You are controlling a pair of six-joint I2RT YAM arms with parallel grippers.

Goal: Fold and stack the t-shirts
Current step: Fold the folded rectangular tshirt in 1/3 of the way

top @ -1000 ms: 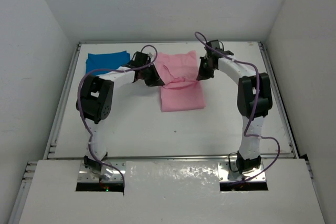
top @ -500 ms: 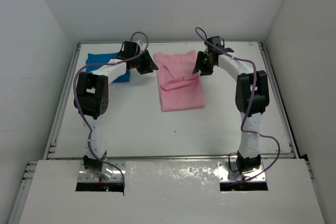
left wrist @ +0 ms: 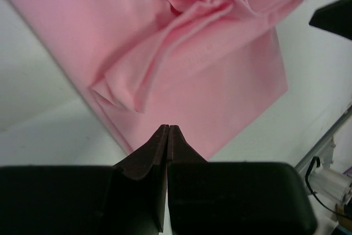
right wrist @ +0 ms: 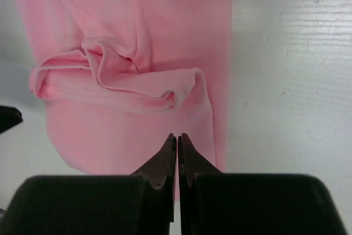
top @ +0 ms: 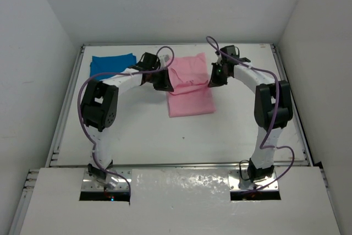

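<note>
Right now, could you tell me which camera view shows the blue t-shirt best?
The top external view: only there does the blue t-shirt appear, folded at far left. Both wrist views face the pink t-shirt instead.

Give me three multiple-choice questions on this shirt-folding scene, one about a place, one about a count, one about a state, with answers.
1. Where does the blue t-shirt lie? A) far left corner B) near right corner C) table centre
2. How many t-shirts are on the table? A) one B) two C) four
3. How is the left gripper? A) wide open B) shut, empty C) shut on blue cloth
Answers: 1 A, it lies far left. 2 B, only the blue one and the pink t-shirt show. 3 B, its fingertips meet with no cloth between them.
</note>
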